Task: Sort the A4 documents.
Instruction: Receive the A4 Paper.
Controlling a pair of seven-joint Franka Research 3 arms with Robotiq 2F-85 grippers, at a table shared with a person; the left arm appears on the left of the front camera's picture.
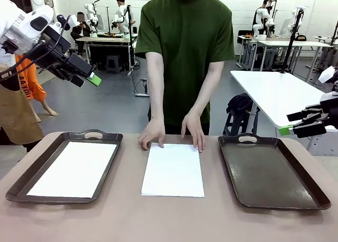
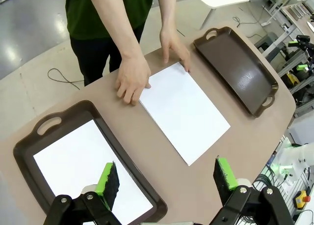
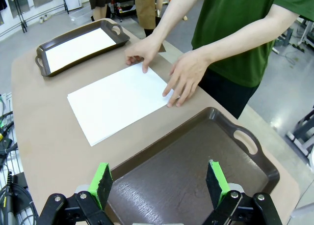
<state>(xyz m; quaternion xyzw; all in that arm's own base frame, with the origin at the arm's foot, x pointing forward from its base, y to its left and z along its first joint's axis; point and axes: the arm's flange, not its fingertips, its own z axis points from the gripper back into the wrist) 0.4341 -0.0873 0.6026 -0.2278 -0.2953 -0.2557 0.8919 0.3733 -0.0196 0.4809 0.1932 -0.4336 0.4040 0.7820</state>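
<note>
The left gripper [image 1: 88,79] [image 2: 167,178] hangs well above the surface [image 1: 169,221], its fingers spread wide and holding nothing. Below it in the left wrist view lies the near end of the left tray [image 2: 29,141]. One of the A4 documents, the tray sheet [image 2: 83,161], lies flat on the tray's floor under one green pad. Ahead of this gripper, just past the tray's long rim, the centre sheet [image 2: 186,109] rests flat on the surface. I cannot tell whether it is one sheet or a thin stack. At its far end, one hand [image 2: 131,77] of the person presses fingertips on one corner, and the other hand [image 2: 174,48] rests on the other corner.

The right gripper [image 1: 289,124] [image 3: 159,181] is likewise apart and holds nothing. It hovers over the right tray [image 3: 196,156], whose dark floor shows between and below its fingers. Beyond that tray's rim, ahead of the gripper and toward its left-hand pad in the right wrist view, lies the centre sheet [image 3: 117,99]. The left tray [image 3: 44,63] is farther off still.
</note>
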